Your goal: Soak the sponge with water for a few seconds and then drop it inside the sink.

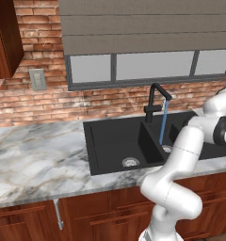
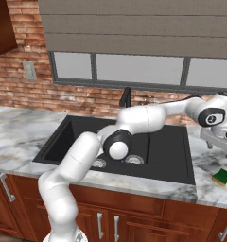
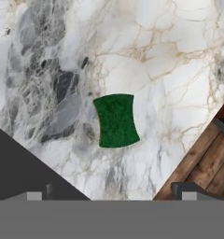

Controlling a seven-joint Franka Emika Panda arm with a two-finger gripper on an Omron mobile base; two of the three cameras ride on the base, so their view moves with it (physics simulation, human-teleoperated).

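Sponge (image 3: 116, 121) lay green face up on the marble bench (image 2: 207, 163), right of the sink (image 2: 172, 156), directly beneath the tool (image 3: 116, 196), whose jaws stood released. Its long axis ran crosswise to the line from jaw to jaw.

Red brick wall (image 1: 44, 101), window (image 1: 148, 66) under grey blind (image 1: 143, 26), wall outlet (image 1: 37, 79), marble countertop (image 1: 35, 160), reddish wood cabinets (image 1: 100, 219) below.

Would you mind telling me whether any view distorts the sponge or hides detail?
Hand view: the sponge looks pinched, its long edges bowed inward. Right base view: it is small and soft-edged on the marble counter. Left base view: the water is faint but visible.
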